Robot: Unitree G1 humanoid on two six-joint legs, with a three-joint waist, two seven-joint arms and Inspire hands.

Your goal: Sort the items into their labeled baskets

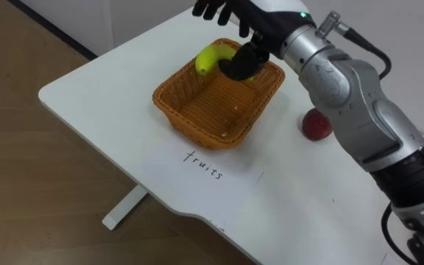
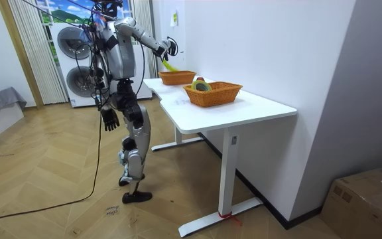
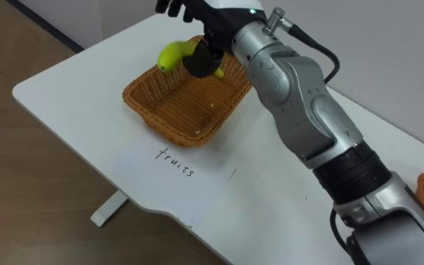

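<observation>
1. We see the right robot hand (image 1: 260, 26) reaching over the far side of the fruit basket (image 1: 212, 103). Its thumb is curled against the banana (image 1: 210, 59), while the other fingers stick out nearly straight above it.
2. The banana hangs over the basket's far rim, partly above the inside and clear of the weave. We judge the step in hand to be the drop into the basket.
3. The hold looks slight to us. With so little finger around it, the fruit could slip out early and turn as it falls.
4. Because the banana sits so near the far rim, we think a release here might catch the edge and tip it out onto the tabletop (image 1: 109, 110) or against the wall behind.
5. A low hand could also press on the rim. The basket looks light and rests on the bare tabletop (image 1: 197, 180), so it could slide or tilt.
6. The apple (image 1: 316, 125) lies on the tabletop just to the right of the basket, beside the forearm. A careless pull-back of the arm could set it rolling toward the edge.
7. The left robot hand (image 2: 111, 119) hangs by the thigh with loose fingers, and the second basket (image 2: 214, 95) stands well apart.
</observation>
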